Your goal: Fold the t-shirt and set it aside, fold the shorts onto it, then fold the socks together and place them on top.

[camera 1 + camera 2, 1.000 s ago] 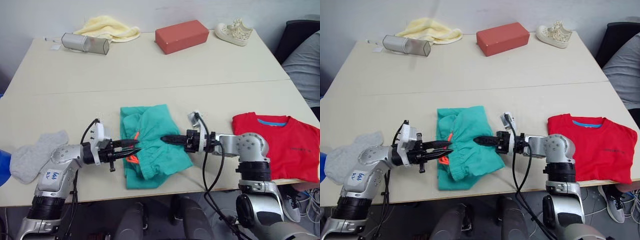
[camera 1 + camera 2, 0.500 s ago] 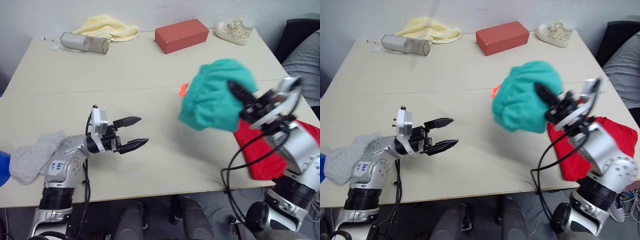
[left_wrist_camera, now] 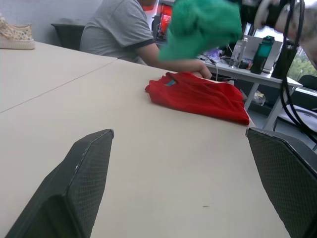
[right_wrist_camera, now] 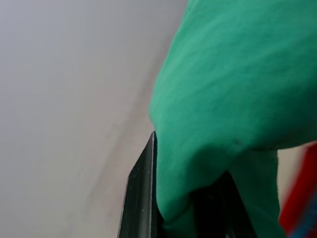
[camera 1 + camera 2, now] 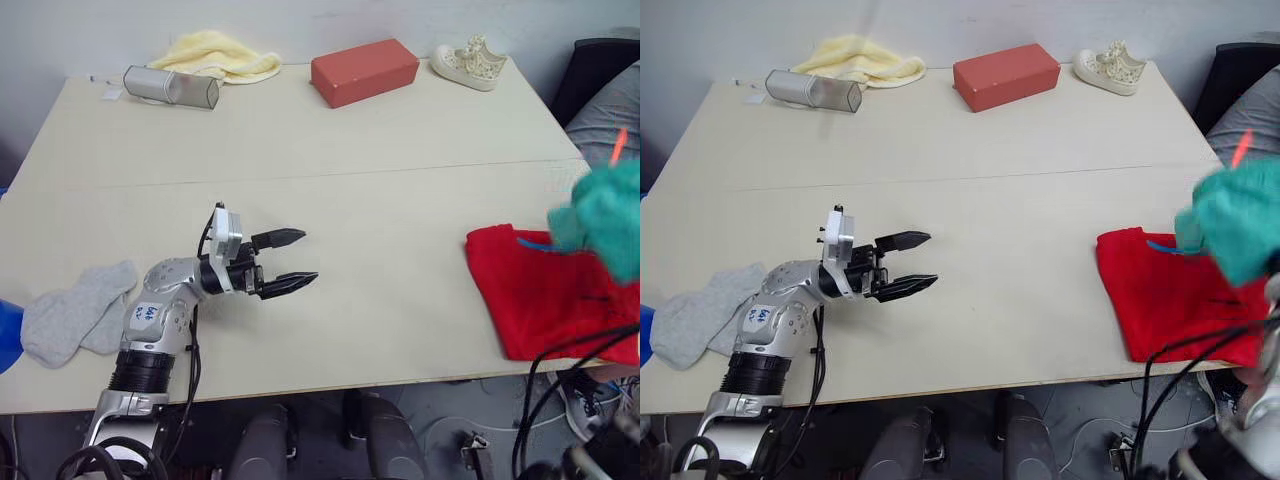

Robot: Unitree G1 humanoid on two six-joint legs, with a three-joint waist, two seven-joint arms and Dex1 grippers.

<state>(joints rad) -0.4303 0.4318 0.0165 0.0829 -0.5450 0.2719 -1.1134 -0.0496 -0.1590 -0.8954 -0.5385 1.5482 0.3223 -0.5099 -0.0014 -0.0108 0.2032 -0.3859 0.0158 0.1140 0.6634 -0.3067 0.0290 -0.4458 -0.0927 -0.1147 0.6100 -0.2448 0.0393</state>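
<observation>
Shorts (image 5: 606, 218) bunched and lifted off the desk (image 5: 330, 150), held in the air over the folded t-shirt (image 5: 545, 295) at the robot's right; a neon orange drawstring end (image 5: 619, 146) sticks up above the bundle; right wrist view shows teal fabric pinched between the right gripper (image 4: 185, 198) fingers, so this gripper is clenched on the shorts; t-shirt lies flat near the right front edge of the desk, blue inner neck label facing the far side, partly covered in view by the raised shorts; left gripper (image 5: 290, 262) hovers low over bare desk surface in the left-centre, fingers spread apart and grasping nothing, pointing toward the t-shirt; left wrist view looks between its two fingers across the desk to the red t-shirt with the teal bundle above it, and a person (image 3: 116, 27) in a grey short-sleeved top sits beyond the desk edge; socks (image 5: 72, 312) lie loosely overlapped at the left front of the desk, well apart from the left gripper; along the far edge, from left: a silver cylindrical case (image 5: 170, 87), a pale yellow cloth (image 5: 222, 54) just behind it, a red brick-shaped block (image 5: 363, 71), a cream lace-up shoe (image 5: 470, 63).
</observation>
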